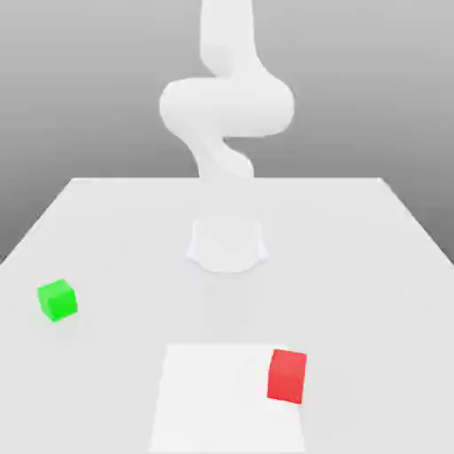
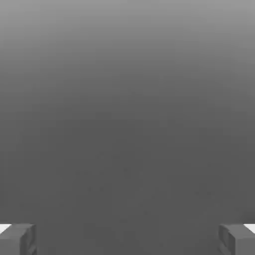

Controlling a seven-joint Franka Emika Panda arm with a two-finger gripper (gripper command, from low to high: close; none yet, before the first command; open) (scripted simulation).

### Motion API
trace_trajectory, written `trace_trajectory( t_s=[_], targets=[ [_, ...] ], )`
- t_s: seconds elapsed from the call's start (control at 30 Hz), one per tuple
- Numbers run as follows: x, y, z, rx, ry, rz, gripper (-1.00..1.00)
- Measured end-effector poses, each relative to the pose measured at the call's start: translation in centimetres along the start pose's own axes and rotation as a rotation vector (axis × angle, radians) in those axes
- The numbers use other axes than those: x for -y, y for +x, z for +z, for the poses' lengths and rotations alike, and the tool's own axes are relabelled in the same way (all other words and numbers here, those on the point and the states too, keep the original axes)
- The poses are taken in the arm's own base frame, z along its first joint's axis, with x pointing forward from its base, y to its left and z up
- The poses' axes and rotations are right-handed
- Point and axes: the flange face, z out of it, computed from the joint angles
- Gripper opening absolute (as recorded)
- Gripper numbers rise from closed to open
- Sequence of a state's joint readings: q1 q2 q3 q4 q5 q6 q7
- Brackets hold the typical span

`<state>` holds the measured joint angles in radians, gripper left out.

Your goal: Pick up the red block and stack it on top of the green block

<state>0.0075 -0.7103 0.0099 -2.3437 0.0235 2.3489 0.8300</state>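
The gripper (image 2: pixel 127 239) has its fingers (image 2: pixel 17 239) spread wide apart with nothing between them, which suits a start: the red block (image 1: pixel 287 375) looks about as wide as that gap. In the exterior view the red block sits at about five o'clock from the table's (image 1: pixel 372 266) centre, the green block (image 1: pixel 58 300) at about eight o'clock, well apart from it. The arm (image 1: pixel 226 106) rears up at twelve o'clock, clear of both. Nothing is grasped yet; the reach toward red probably comes first.
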Motion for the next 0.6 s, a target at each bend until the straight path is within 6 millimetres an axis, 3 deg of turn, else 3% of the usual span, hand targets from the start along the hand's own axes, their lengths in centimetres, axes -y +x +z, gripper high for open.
trace_trajectory(
  t_s=[0.13,0.3,0.47,0.6],
  targets=[
    [-0.9,-2.8,9.7,0.115,-0.091,0.052,0.00],
    [-3.5,-8.1,19.9,0.233,-0.219,0.106,0.00],
    [-7.9,-14.8,28.0,0.326,-0.364,0.151,0.00],
    [-12.4,-20.6,32.7,0.384,-0.491,0.176,0.00]
  ],
)
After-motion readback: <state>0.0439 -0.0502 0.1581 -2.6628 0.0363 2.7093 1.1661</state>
